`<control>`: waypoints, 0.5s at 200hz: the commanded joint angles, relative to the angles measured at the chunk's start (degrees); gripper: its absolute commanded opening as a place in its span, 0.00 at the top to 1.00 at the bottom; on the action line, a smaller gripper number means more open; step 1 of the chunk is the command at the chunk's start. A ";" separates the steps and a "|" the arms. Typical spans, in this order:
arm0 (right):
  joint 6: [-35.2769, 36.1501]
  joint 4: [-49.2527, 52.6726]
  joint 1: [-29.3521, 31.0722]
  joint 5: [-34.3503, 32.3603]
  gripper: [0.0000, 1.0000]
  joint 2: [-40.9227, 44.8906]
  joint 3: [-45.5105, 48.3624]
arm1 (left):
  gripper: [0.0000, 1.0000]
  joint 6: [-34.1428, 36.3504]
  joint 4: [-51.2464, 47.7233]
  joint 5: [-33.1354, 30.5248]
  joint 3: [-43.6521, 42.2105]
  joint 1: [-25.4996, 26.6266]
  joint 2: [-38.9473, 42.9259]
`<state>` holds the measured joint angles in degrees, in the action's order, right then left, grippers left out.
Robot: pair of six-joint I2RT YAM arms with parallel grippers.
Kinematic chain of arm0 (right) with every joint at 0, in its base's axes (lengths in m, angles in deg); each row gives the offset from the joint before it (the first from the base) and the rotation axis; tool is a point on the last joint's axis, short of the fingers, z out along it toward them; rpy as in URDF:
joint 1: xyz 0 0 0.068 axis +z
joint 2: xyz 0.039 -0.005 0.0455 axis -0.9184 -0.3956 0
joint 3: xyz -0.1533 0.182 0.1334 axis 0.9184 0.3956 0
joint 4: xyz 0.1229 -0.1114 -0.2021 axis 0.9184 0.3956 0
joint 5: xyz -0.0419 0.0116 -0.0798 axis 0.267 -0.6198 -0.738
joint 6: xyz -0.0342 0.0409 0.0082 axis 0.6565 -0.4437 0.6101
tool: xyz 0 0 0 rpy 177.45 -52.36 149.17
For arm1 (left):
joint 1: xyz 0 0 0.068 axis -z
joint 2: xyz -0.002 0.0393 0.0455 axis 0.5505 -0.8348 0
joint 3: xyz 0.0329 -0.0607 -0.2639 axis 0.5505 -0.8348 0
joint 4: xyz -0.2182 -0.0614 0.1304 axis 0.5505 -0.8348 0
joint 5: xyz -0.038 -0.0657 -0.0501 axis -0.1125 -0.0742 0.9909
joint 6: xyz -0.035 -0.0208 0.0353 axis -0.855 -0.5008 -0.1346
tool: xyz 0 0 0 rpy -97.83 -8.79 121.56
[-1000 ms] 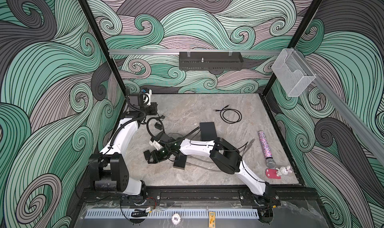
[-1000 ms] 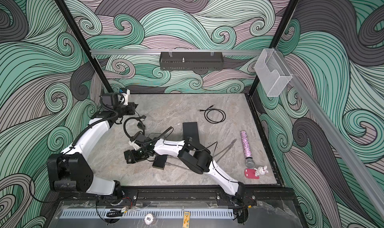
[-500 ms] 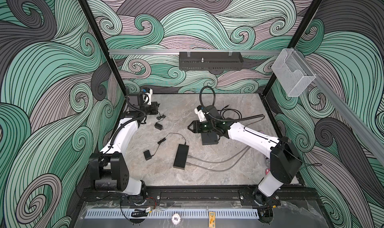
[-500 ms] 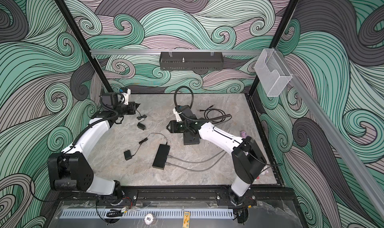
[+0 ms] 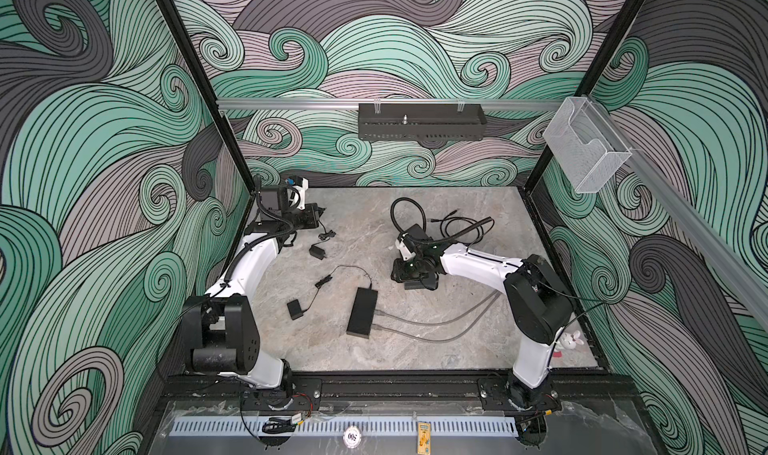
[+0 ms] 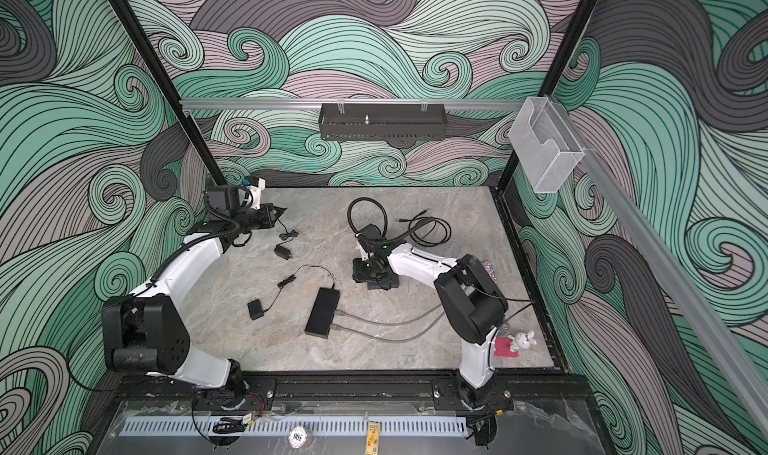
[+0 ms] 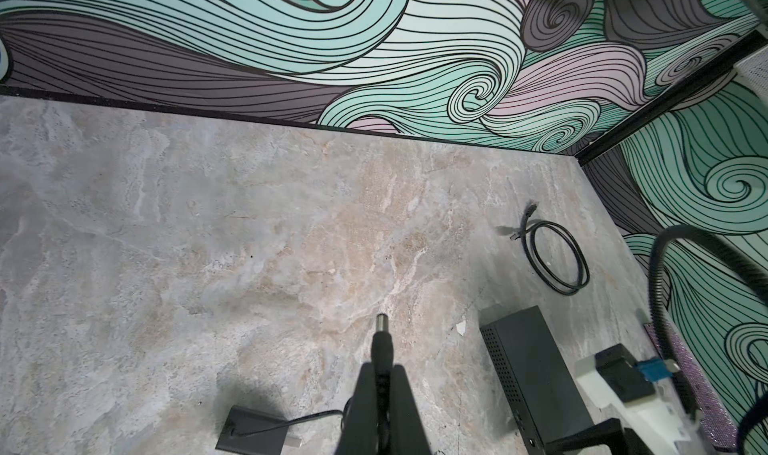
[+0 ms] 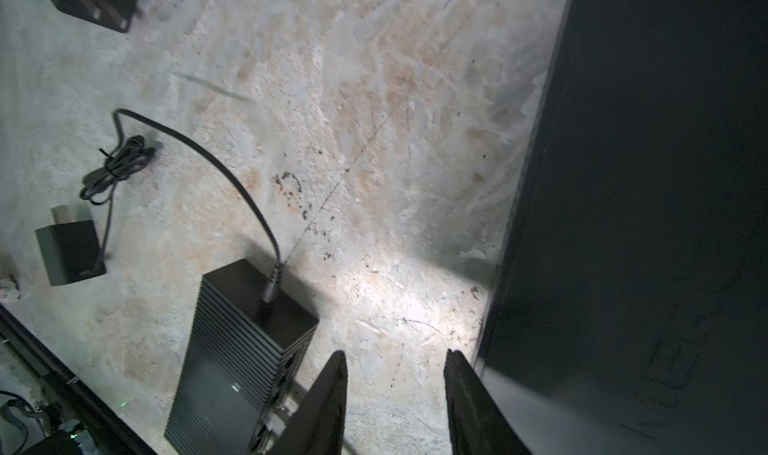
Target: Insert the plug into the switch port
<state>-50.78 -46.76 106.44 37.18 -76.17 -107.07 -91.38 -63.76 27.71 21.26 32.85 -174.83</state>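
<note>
My left gripper (image 7: 381,367) is shut on a black barrel plug (image 7: 381,340) whose metal tip sticks out past the fingers. It hovers at the far left corner in both top views (image 5: 319,218) (image 6: 279,213). The plug's cable runs down to a small adapter (image 5: 318,251). The narrow black box (image 5: 363,312) (image 8: 241,349) lies in the middle near the front. Another thin cable's plug (image 8: 270,291) sits in its far end. My right gripper (image 8: 395,357) is open and empty, low over the floor beside the wider square box (image 5: 419,283) (image 8: 644,183).
Two grey cables (image 5: 436,322) leave the narrow box toward the right. A second adapter (image 5: 295,309) lies left of that box. A coiled black cable (image 5: 461,228) lies at the back. A pink sparkly stick (image 6: 489,271) and a rabbit toy (image 6: 524,340) sit at the right edge.
My right arm has swung back from the left, near the narrow box, to the middle, beside the square box. The left arm has hardly moved.
</note>
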 commanded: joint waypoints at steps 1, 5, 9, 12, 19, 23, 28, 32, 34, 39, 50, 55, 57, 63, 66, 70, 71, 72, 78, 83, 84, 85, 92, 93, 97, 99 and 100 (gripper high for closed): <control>0.91 0.79 0.07 -2.49 0.58 -0.13 0.40 | 1.00 0.59 0.65 0.92 0.42 1.35 0.82; 0.99 0.88 0.02 -2.85 0.57 -0.03 0.58 | 1.00 1.02 0.27 0.61 0.58 1.70 0.79; 1.01 0.85 0.05 -3.23 0.58 0.11 0.81 | 1.00 1.45 -0.12 0.36 0.66 2.05 0.72; 0.93 0.71 0.01 -3.55 0.57 0.20 1.07 | 1.00 1.75 -0.41 0.12 0.77 2.32 0.70; 0.92 0.29 0.07 -3.98 0.57 0.59 1.69 | 1.00 2.46 -1.07 -0.36 0.95 2.85 0.68; 0.86 0.01 0.02 -4.12 0.57 0.94 2.05 | 1.00 2.77 -1.27 -0.62 1.04 3.07 0.75; 0.83 -0.12 -0.02 -4.34 0.57 1.22 2.48 | 1.00 3.11 -1.51 -0.89 1.05 3.44 0.81; 0.77 -0.39 -0.02 -4.53 0.57 1.46 2.73 | 1.00 3.37 -1.61 -1.10 1.05 3.66 0.92; 0.75 -0.43 0.02 -4.59 0.57 1.61 2.82 | 1.00 3.46 -1.65 -1.19 1.03 3.77 0.95; 0.74 -0.71 0.07 -4.55 0.57 1.82 3.12 | 1.00 3.69 -1.74 -1.30 1.05 4.04 1.00; 0.66 -1.38 0.06 -3.90 0.57 2.18 3.50 | 1.00 4.18 -2.02 -1.54 1.14 4.57 0.99; 0.67 -1.84 -0.02 -3.04 0.58 2.33 3.60 | 1.00 4.35 -2.25 -1.66 1.15 4.80 1.05; 0.73 -2.18 0.00 -2.55 0.58 2.36 3.68 | 1.00 4.38 -2.30 -1.73 1.25 4.85 1.00; 0.72 -2.91 0.06 -0.70 0.58 2.61 3.94 | 1.00 4.60 -2.52 -1.75 1.38 5.03 1.05; 0.62 -4.59 0.07 0.39 0.58 2.63 4.11 | 1.00 4.70 -2.61 -1.84 1.40 5.10 1.02; 0.42 -5.57 0.07 1.82 0.58 2.84 4.37 | 1.00 4.81 -2.69 -1.84 1.40 5.20 1.04; 0.36 -5.76 0.07 2.05 0.58 2.83 4.43 | 1.00 4.82 -2.72 -1.84 1.40 5.21 1.04; 0.29 -5.86 0.07 2.29 0.58 2.90 4.46 | 1.00 4.83 -2.74 -1.84 1.40 5.21 1.05; -0.11 -6.67 0.16 3.22 0.59 3.09 4.58 | 1.00 4.92 -2.83 -1.92 1.40 5.36 1.10; -0.29 -7.34 0.30 3.92 0.59 3.17 4.66 | 1.00 5.01 -2.88 -1.92 1.40 5.39 1.11; -0.30 -7.48 0.32 4.02 0.59 3.21 4.71 | 1.00 5.01 -2.90 -1.92 1.40 5.35 1.13; -0.26 -7.59 0.37 4.07 0.59 3.23 4.73 | 1.00 5.06 -2.92 -1.92 1.40 5.37 1.13; -0.47 -8.16 0.46 4.53 0.59 3.33 4.84 | 1.00 5.18 -2.93 -1.91 1.40 5.52 1.23; -0.52 -8.15 0.44 4.50 0.59 3.29 4.84 | 1.00 5.23 -2.93 -1.96 1.40 5.52 1.27; -0.63 -8.24 0.48 4.40 0.59 3.25 4.76 | 1.00 5.27 -3.01 -2.01 1.39 5.56 1.36; -0.65 -8.28 0.50 4.43 0.60 3.25 4.76 | 1.00 5.27 -2.97 -2.01 1.40 5.57 1.35; -0.66 -8.26 0.50 4.36 0.59 3.16 4.76 | 1.00 5.28 -2.99 -2.01 1.40 5.57 1.37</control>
<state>-50.76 -51.74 106.46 38.45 -74.55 -102.76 -87.64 -65.60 26.48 21.26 38.03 -174.83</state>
